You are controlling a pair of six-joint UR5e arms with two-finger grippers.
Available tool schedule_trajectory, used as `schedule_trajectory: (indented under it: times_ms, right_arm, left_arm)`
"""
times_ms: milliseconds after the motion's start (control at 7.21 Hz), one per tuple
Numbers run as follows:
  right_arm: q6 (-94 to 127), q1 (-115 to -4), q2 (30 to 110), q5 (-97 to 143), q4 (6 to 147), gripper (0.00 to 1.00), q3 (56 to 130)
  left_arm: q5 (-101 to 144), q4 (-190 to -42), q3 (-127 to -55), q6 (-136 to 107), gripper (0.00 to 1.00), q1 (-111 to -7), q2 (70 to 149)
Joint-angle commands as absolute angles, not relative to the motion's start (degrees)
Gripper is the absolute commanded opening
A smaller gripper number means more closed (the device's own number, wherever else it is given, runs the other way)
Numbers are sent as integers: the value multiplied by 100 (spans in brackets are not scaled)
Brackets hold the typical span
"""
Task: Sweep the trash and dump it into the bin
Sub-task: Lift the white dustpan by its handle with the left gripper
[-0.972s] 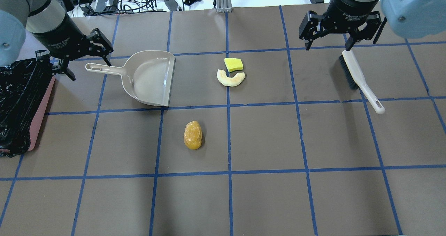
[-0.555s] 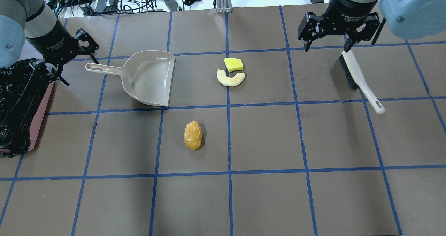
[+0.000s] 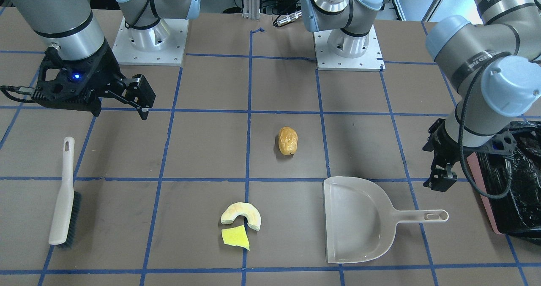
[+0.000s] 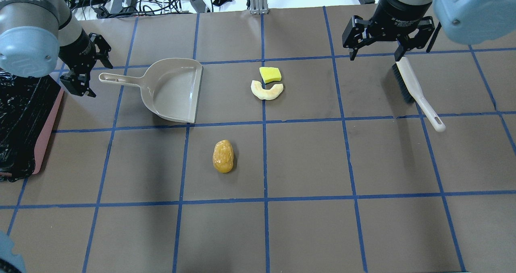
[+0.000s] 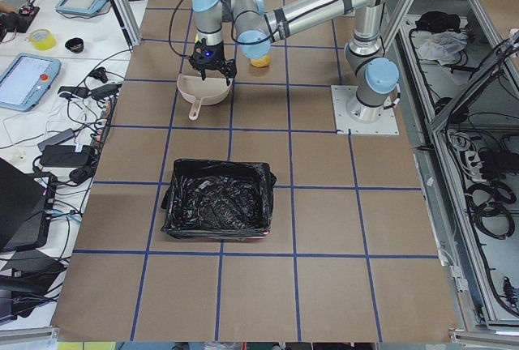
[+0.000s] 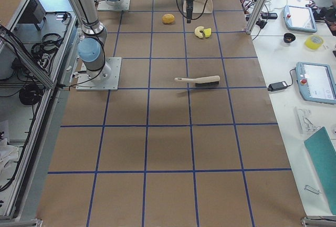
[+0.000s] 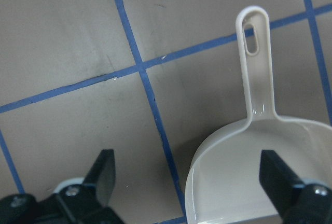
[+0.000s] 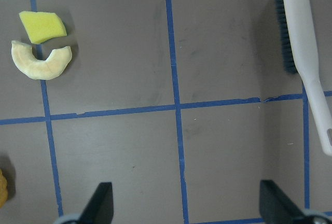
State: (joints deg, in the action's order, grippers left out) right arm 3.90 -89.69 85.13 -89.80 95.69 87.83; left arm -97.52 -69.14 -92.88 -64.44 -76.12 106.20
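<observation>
Exterior left: the whole bin [image 5: 219, 167], cropped at the overhead view's edge

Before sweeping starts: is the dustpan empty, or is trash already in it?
Empty: the dustpan shows a bare beige floor, nothing inside it.

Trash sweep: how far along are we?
Done: nothing. The orange lump, rind and yellow scrap lie on the table; the dustpan is empty. In hand: left gripper, open, by the dustpan handle; right gripper, open, near the brush. Left: grasp both, sweep, dump into the bin.
</observation>
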Motion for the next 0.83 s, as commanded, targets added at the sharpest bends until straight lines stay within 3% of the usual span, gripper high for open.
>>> schedule_trajectory:
  times_ms: [0, 416, 694]
  right_arm:
    - [80, -8747, 8473, -8982, 9571, 100, 8780]
    - [-1302, -8159, 8420, -9087, 9528, 100, 8859]
    - [-1686, -7737, 8394, -9036, 9588, 100, 9200]
  left_arm:
    - [-9958, -6480, -8906, -7055, 100, -7611, 11177]
    - [-9940, -6469, -8018, -7136, 100, -7603, 11951]
    - [-9905, -6224, -8068, -7521, 100, -7603, 12303]
